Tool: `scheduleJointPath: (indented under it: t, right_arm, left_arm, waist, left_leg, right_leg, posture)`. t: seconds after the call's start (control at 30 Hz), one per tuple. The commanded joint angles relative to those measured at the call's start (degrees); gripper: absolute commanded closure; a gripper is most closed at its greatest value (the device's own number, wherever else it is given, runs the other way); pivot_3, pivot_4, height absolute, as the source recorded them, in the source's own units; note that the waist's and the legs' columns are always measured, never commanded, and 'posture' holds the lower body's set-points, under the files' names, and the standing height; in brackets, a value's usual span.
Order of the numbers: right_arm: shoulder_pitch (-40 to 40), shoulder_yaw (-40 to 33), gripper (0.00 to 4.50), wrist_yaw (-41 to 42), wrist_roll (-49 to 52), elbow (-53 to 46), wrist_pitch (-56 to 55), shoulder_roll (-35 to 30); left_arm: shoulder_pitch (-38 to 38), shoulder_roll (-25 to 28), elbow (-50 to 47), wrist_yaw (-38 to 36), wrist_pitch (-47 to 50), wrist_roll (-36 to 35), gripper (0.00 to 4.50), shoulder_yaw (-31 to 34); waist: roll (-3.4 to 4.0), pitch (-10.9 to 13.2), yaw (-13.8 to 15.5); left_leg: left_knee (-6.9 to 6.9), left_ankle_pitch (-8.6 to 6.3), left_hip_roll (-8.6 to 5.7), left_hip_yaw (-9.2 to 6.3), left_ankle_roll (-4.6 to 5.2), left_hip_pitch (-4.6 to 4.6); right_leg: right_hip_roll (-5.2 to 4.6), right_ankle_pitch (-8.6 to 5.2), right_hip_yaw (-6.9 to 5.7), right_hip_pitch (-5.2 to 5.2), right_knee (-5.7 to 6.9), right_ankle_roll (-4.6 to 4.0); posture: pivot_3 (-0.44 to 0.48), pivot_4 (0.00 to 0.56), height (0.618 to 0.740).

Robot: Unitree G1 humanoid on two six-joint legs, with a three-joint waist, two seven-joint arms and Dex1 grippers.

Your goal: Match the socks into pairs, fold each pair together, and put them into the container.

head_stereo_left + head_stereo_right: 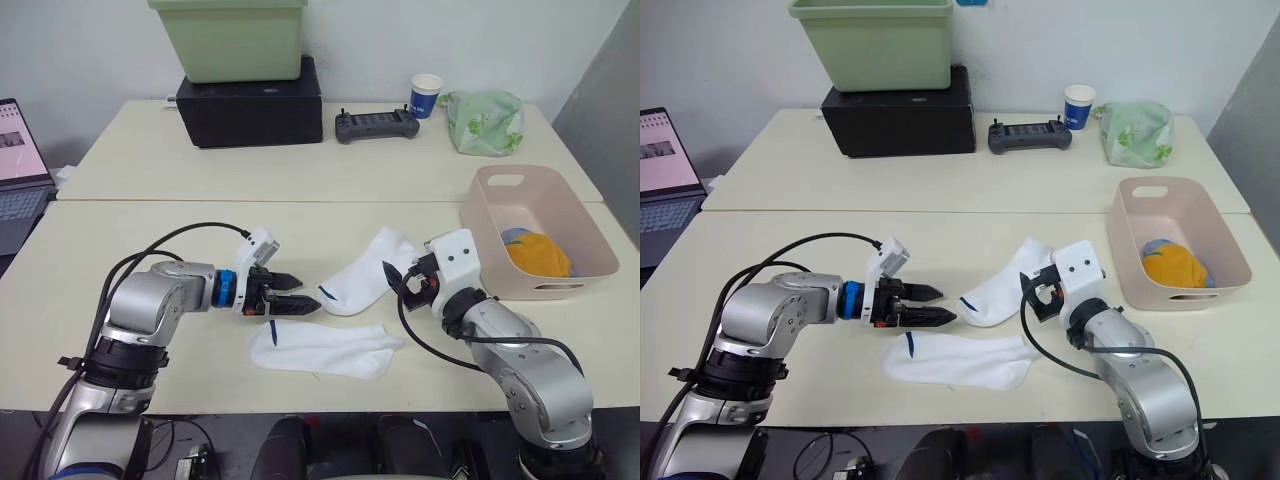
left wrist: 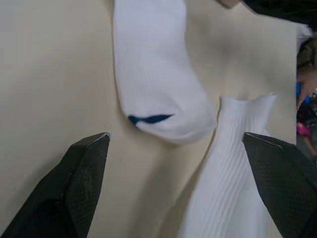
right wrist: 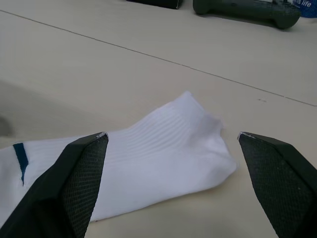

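Left eye view shows two white socks lying on the near desk (image 1: 200, 225) between the robot's arms. The upper white sock (image 1: 365, 277) lies at a slant, its cuff toward the right arm and its dark blue mark toward the left arm. The lower white sock (image 1: 322, 349) lies flat and roughly level, just nearer the robot, its dark blue mark at its left end. The two look to touch or nearly touch in the left wrist view.

The left pincer (image 1: 296, 297) points rightward just above the desk, its black fingers spread apart and empty, their tips near the marked end of the upper sock. The right pincer (image 1: 398, 277) sits at the cuff of the upper sock, fingers set wide on either side of it in the right wrist view, gripping nothing.

The pale pink container (image 1: 497, 200) stands at the right edge of the desk. Inside it lie a mustard-orange bundle (image 1: 541, 254) and a bit of light blue sock (image 1: 513, 236) behind it.

On the far desk sit a green tub (image 1: 232, 40) atop a black box (image 1: 250, 104), a black controller (image 1: 376, 125), a paper cup (image 1: 426, 96) and a green-and-white cloth bundle (image 1: 485, 122).
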Motion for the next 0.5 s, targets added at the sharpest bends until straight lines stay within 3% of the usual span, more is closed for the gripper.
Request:
scheduleJointPath:
  t: [0.03,0.17,0.2,0.3,0.5]
  right_arm:
    - [-1.78,1.31,0.00,1.87,-0.15,-2.73,-0.36,-2.45]
    - [-3.13,0.40,0.00,1.77,-1.18,-0.85,-0.73,-4.41]
    - [-3.39,-0.19,0.00,1.69,-1.00,-0.44,-0.65,-4.33]
    - [-4.23,-2.01,0.00,0.62,-2.23,2.05,0.15,-4.96]
    - [-7.01,-4.50,0.00,-0.55,-2.55,9.35,-0.87,-1.96]
  left_arm:
    - [-1.50,-1.70,-2.56,4.23,6.58,-2.60,0.04,0.08]
    - [-2.48,-6.17,-0.36,8.81,8.71,-2.49,0.04,-1.37]
    - [-2.53,-7.33,0.06,10.07,9.11,-2.41,0.22,-1.34]
    - [-3.02,-11.89,2.11,13.89,11.29,-2.75,0.97,-0.44]
    - [-1.69,-12.84,1.60,16.57,10.75,-2.81,2.89,-1.05]
  waist:
    - [0.00,0.00,0.07]
    - [-0.01,0.00,0.45]
    - [-0.01,-0.01,0.54]
    - [0.00,-0.01,1.07]
    - [-0.01,-0.02,1.42]
  left_leg:
    - [0.01,0.00,0.00,0.00,0.00,-0.01]
    - [0.02,0.00,-0.01,0.01,-0.01,0.00]
    - [0.03,0.01,-0.01,0.01,-0.01,0.01]
    - [0.04,0.01,-0.04,0.03,-0.02,0.03]
    - [0.03,0.02,-0.05,0.07,-0.03,0.05]
  right_leg:
    - [0.00,0.00,-0.01,0.00,-0.01,0.00]
    - [-0.02,0.00,-0.01,0.04,-0.03,0.00]
    - [-0.04,0.00,-0.02,0.08,-0.05,0.00]
    - [-0.07,0.00,-0.01,0.10,-0.07,0.00]
    - [-0.10,0.00,0.00,0.12,-0.12,0.00]
  posture:
    - [0.000,0.150,0.720]
    - [0.000,0.150,0.720]
    - [0.000,0.150,0.720]
    - [0.000,0.150,0.720]
    - [0.000,0.150,0.720]
